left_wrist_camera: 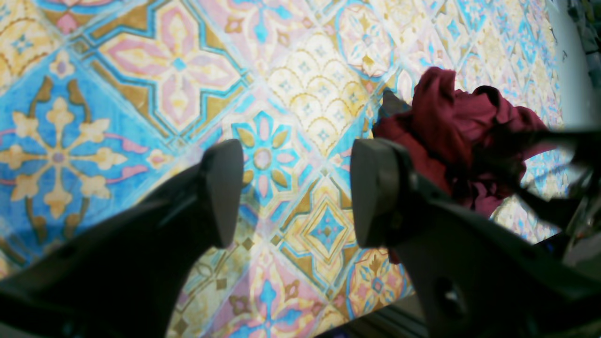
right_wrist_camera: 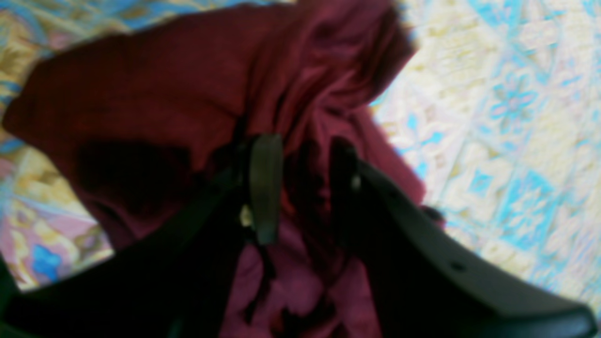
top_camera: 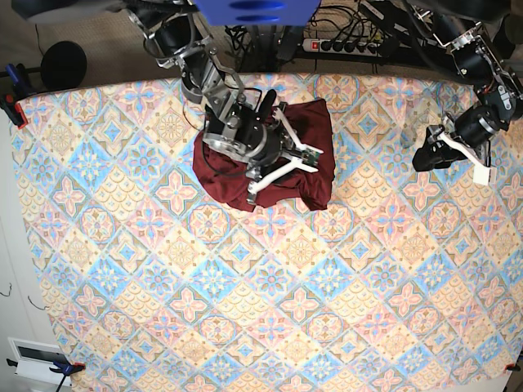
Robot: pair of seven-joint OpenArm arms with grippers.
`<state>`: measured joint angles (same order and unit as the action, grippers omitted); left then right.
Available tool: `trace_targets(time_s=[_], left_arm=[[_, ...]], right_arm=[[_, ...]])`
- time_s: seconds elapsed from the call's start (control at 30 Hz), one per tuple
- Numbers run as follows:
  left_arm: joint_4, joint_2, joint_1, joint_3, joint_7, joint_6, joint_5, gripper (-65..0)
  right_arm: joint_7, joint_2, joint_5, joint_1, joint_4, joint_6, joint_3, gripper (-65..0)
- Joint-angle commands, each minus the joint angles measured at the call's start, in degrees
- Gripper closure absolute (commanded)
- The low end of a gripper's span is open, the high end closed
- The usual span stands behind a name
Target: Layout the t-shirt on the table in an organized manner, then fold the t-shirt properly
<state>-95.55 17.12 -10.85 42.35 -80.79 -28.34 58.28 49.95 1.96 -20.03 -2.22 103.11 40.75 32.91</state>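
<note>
The dark maroon t-shirt [top_camera: 315,131] lies crumpled in a heap on the patterned table [top_camera: 245,310], toward its far middle. My right gripper [right_wrist_camera: 304,188] hangs right over the heap. Its jaws stand apart, with loose maroon folds [right_wrist_camera: 188,94] in and below the gap. Off to the side of the shirt, my left gripper [left_wrist_camera: 300,192] is raised over bare tablecloth, open, with nothing between its fingers. In the left wrist view the t-shirt [left_wrist_camera: 450,131] bunches up beyond the right finger [left_wrist_camera: 375,192]. The base view shows the left gripper [top_camera: 425,155] well to the right of the shirt.
Cables and a power strip [top_camera: 351,45] lie past the table's left edge. Red clamps [top_camera: 12,106] hold the cloth at the left corners. The right arm [left_wrist_camera: 563,141] shows as a dark blur behind the shirt in the left wrist view.
</note>
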Motion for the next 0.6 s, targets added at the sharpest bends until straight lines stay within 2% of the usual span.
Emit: trace_targets(time_s=[0.0,0.13,0.3,0.5,0.57], left_arm=[[-0.76,0.85,0.43,0.25,0.79,-0.19,1.19,-35.4],[-0.76,-0.11,0.43,0.25,0.79,-0.19,1.19,-35.4],[-0.76,-0.2,0.52,0.25,0.79,-0.19,1.19,-35.4],[-0.76,-0.2,0.52,0.25,0.79,-0.19,1.19,-35.4],[-0.76,-0.2,0.52,0.25,0.79,-0.19,1.19,-35.4]], right_arm=[[-1.82,0.46,-0.23,1.03,2.78,-0.75,-2.88,-16.6],[-2.44,0.46,-0.23,-0.73,5.68,-0.75,-10.36,-16.9],[-2.79,0.46,0.38,-3.8,7.62,-0.75,-15.81,-16.6],[-2.44,0.46,11.11,-4.16,7.62,-0.75,-27.59,-17.0],[-2.35,-1.21,16.56,-4.16,7.7,-0.75,-30.66,-18.2]])
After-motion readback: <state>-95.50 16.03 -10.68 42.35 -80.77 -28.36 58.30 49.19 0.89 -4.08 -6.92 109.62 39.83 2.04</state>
